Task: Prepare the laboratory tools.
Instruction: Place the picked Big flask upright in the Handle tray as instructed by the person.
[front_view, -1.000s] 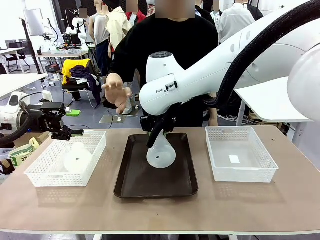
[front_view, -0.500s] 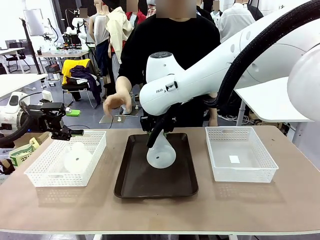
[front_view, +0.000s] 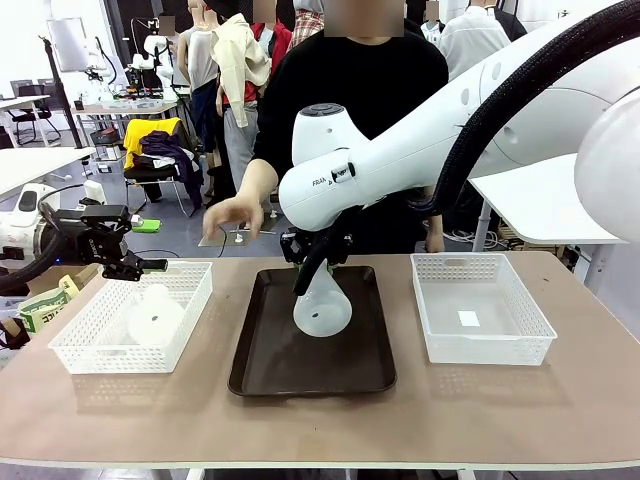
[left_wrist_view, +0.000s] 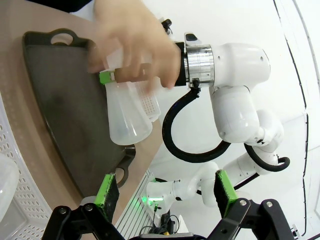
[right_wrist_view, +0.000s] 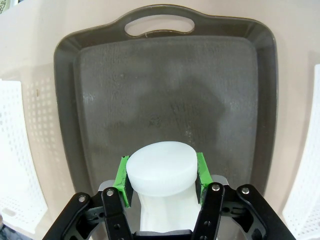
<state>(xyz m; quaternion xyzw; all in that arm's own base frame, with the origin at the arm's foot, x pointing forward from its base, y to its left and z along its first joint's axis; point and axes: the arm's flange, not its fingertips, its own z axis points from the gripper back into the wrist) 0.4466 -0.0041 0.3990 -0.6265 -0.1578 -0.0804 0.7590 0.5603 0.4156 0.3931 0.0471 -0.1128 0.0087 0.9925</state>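
the right gripper has its green pads clamped on either side of a frosted-white conical flask, gripping it at the narrow neck. the wide body hangs below the fingers and the flask leans at a tilt. beneath it lies the dark brown tray, with its cut-out handle on the far side of the fingers; whether the flask's base touches the tray i cannot tell. out past the tray on one side stands a white mesh basket holding only a small white slip. the left gripper holds its fingers spread wide apart with nothing between them. it hovers over the far outer corner of the other white mesh basket. lower than those fingertips, inside that basket, sits the second flask, apart from the pads. between the two grippers and higher than both, the person's hand hangs open in the air beyond the table's far edge, touching nothing. both baskets and the tray rest on the brown table.
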